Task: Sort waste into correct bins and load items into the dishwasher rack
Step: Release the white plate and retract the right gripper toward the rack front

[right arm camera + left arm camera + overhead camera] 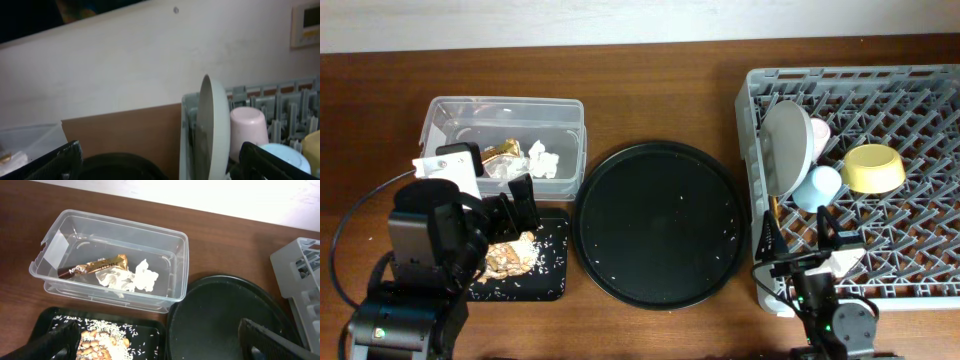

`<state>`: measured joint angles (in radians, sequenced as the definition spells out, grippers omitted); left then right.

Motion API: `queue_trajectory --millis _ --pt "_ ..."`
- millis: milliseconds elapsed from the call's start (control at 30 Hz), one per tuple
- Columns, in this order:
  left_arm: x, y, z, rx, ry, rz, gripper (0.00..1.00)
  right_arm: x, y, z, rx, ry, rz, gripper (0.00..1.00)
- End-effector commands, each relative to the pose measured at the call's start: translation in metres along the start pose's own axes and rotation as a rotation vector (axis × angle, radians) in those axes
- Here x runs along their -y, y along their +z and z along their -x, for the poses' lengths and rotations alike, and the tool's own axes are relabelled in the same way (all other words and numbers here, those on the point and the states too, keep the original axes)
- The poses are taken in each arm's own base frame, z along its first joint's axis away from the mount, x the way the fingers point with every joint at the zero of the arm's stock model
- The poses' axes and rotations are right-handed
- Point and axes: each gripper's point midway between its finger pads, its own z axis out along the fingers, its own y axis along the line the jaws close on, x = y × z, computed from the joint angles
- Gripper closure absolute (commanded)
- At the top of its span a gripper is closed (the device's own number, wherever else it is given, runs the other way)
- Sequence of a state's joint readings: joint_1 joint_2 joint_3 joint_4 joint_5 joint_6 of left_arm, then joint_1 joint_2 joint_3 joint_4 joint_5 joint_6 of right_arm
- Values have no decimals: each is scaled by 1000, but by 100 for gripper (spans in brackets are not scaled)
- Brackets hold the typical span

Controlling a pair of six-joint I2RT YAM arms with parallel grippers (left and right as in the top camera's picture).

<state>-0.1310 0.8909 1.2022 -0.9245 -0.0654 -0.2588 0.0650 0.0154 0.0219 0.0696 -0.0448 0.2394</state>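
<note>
The left gripper (512,208) has its two fingers spread wide apart, and it holds nothing. It hangs over the far edge of the flat black tray (555,282). The tan food scraps (510,258) sit in that tray, right under the fingers and a bit nearer the robot, with little white grains around them. Just past the gripper is the clear tub (440,110). Inside the tub lie the shiny gold-brown wrapper (100,265) and the crumpled white tissue (131,279), touching each other.

In the middle of the table is the big round black tray (660,225), with only a few specks on it.

On the right is the grey rack (920,250). The plate (785,145) stands on its edge in it. The pink cup (819,129) and the blue cup (817,187) are just beside the plate, and the yellow bowl (873,168) is next to them. The right gripper (798,232) is spread wide too and holds nothing. It is over the near left corner of the rack, with the blue cup close in front of it.
</note>
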Motion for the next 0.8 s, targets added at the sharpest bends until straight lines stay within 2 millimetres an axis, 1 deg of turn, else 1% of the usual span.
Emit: queue_trajectory --millis 0,67,100,167,267,767 --pt "-3 -4 5 20 -14 13 1 7 -1 -21 -68 1 -28 2" --pt "-3 -4 5 20 -14 13 1 9 -3 -39 -145 -56 -26 2" --pt "-3 -4 5 20 -14 13 1 8 -3 -41 -152 -81 -18 2" --pt "-3 -4 5 20 -14 13 1 2 -3 -41 -153 -162 19 2" --pt "-3 -4 5 20 -14 13 1 2 -3 -41 -150 -227 23 2" --pt "-3 -4 5 20 -14 13 1 4 -3 -41 -150 -226 14 2"
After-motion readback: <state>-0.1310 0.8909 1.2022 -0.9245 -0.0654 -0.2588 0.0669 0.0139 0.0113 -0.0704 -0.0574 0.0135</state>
